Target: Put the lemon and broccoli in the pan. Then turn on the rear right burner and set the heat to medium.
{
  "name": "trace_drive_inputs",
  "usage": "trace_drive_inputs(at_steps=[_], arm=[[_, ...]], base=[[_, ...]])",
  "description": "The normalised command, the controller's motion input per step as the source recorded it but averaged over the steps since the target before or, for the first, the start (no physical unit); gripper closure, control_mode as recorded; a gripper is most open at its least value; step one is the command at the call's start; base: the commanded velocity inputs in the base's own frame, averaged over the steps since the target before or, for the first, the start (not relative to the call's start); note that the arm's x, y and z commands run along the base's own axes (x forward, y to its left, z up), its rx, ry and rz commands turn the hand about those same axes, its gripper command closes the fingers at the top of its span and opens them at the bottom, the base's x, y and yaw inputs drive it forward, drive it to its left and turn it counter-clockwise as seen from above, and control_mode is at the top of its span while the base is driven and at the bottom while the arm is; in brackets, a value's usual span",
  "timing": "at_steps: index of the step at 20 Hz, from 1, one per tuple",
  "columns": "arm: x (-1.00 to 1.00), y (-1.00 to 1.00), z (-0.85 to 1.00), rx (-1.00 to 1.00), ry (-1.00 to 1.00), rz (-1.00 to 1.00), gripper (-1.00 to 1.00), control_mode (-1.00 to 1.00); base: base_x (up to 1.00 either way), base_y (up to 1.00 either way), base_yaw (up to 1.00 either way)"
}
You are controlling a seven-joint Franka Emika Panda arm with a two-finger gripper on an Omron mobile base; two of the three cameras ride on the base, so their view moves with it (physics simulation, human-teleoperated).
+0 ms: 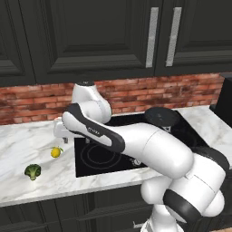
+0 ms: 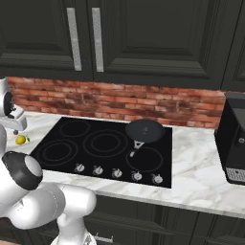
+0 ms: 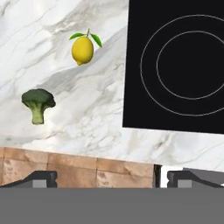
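The claw is spread wide, with its two dark fingertips far apart at the bottom of the hand view, and nothing is between them. In the left base view the claw hangs over the marble desk, just beside the left edge of the black cooktop. It is above the desk and touches nothing.

Near the claw, the lemon lies on the desk, close to the cooktop's left edge but not on the glass. In the hand view the lemon has two small green leaves at its tip, and a strip of bare marble separates it from the cooktop edge. In the right base view the lemon is seen just beside the left corner of the cooktop.

The broccoli lies farther to the left, apart from the lemon and nearer to the front edge of the desk. In the hand view the broccoli lies on its side with free marble all around it.

The pan stands on the rear right burner, well apart from both foods, with its short handle pointing to the front. The whole width of the cooktop lies between it and the lemon. Five knobs are in a row along the front edge of the cooktop. The brick wall closes the desk at the back.
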Motion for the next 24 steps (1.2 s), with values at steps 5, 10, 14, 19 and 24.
trace_drive_inputs(at_steps=[5,10,14,19,24], arm=[[0.0,0.23,0.0,0.0,-0.01,0.0,-1.0,-1.0],[0.03,0.21,0.0,0.0,0.0,0.0,-1.0,-1.0],[0.16,0.2,-0.02,0.0,0.0,-0.02,-1.0,-1.0],[0.26,0.2,-0.07,-0.02,0.0,-0.04,-1.0,-1.0],[0.14,0.15,-0.14,0.0,0.0,-0.01,-1.0,-1.0]], base=[[0.0,0.0,0.0],[0.0,0.0,0.0],[0.0,0.0,0.0],[0.0,0.0,0.0],[0.0,0.0,0.0]])
